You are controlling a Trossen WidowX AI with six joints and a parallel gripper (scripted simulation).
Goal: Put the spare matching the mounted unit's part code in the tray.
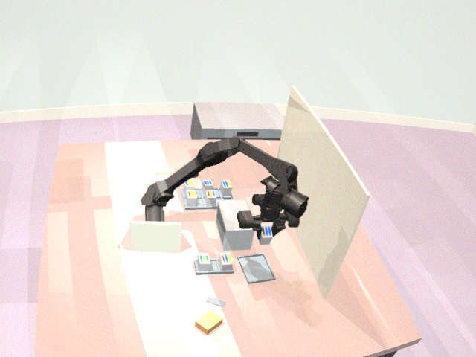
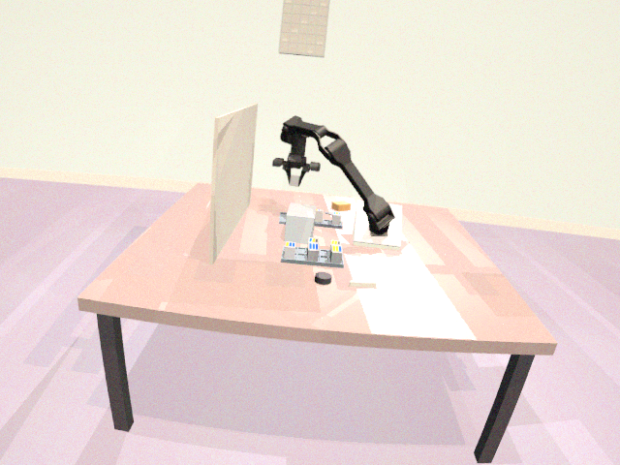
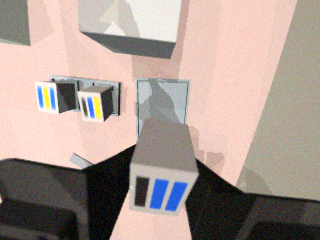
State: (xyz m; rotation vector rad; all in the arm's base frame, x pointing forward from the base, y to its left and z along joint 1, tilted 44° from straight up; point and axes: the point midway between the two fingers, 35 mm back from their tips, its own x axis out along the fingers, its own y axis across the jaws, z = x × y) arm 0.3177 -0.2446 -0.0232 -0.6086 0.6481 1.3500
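Looking down from the wrist, you cannot see the fingertips; the gripper (image 3: 159, 200) is clamped on a grey block (image 3: 164, 172) whose end label shows one black and two blue bars. Just beyond the jaws lies the flat tray (image 3: 172, 90), nothing in it. To its left, a holder (image 3: 114, 95) carries two blocks (image 3: 96, 102), wholly in view.

A pink desk (image 1: 346, 307) carries a tall gray block (image 1: 234, 226); a flat tray (image 1: 256, 268) and a two-spare holder (image 1: 213, 265) lie just in front of it, an upright beige panel (image 1: 326, 184) beside it, and an orange block (image 1: 208, 321) farther forward.
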